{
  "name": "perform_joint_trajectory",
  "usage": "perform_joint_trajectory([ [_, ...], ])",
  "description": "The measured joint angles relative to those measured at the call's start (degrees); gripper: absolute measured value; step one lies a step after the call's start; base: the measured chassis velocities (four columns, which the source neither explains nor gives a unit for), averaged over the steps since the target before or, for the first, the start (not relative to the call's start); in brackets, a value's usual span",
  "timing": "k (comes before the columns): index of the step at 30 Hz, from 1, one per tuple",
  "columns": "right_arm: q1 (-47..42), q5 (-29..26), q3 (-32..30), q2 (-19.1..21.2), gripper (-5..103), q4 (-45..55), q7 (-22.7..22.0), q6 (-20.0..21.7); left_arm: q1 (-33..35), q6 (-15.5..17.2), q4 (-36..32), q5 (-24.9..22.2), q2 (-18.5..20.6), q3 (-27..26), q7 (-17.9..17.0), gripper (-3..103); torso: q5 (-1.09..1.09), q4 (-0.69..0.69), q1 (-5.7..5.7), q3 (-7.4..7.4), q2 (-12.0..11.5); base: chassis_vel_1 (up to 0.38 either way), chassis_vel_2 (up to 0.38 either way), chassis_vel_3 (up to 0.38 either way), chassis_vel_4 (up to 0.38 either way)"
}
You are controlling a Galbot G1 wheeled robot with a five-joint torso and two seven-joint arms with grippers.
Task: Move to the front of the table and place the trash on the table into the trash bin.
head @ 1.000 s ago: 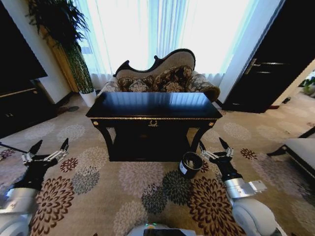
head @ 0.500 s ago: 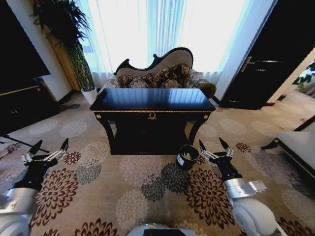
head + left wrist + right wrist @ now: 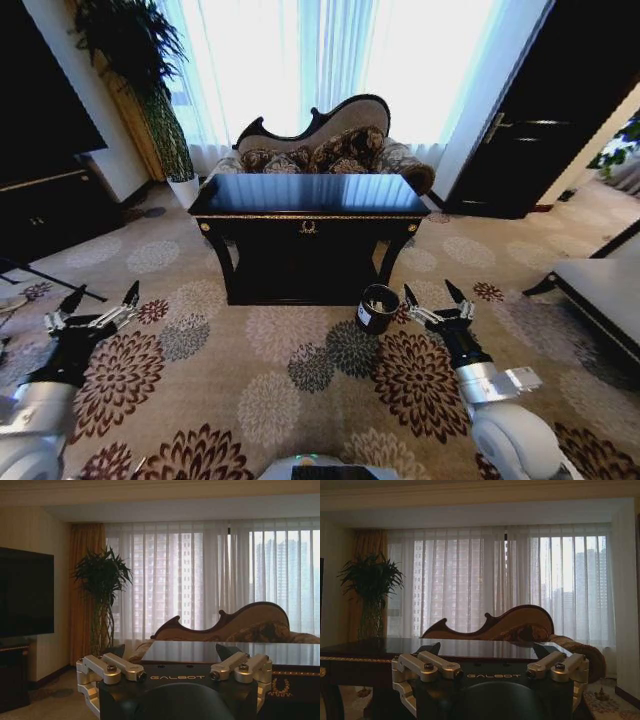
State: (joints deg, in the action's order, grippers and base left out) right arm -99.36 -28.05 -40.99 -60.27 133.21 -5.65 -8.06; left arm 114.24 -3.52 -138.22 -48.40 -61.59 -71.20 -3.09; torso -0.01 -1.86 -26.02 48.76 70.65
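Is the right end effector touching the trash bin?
Apart. The head view shows carpet between the right end effector and the trash bin.

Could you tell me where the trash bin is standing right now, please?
In the head view the trash bin stands on the carpet by the table's front right leg, just left of the right hand.

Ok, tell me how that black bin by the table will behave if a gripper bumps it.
The trash bin looks small and thin-walled, so probably light and apt to slide on the carpet. It stands upright now, but a nudge near its rim may tip it. Being cylindrical, it would likely roll once down.
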Motion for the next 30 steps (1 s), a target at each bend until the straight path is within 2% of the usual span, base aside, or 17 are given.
perform_joint_trajectory([
  [12,-0.1,0.0,0.0,0.0,100,0.0,0.0,0.0,0.0,0.0,0.0,0.0,0.0,0.0,0.0,100,0.00,0.00,0.09,-0.04,0.1,0.160,-0.149,-0.160,0.159],
  [30,0.0,0.0,0.0,0.0,100,0.0,0.0,0.0,0.0,0.0,0.0,0.0,0.0,0.0,0.0,100,0.00,0.00,0.02,-0.01,0.0,-0.013,0.010,0.010,-0.011],
])
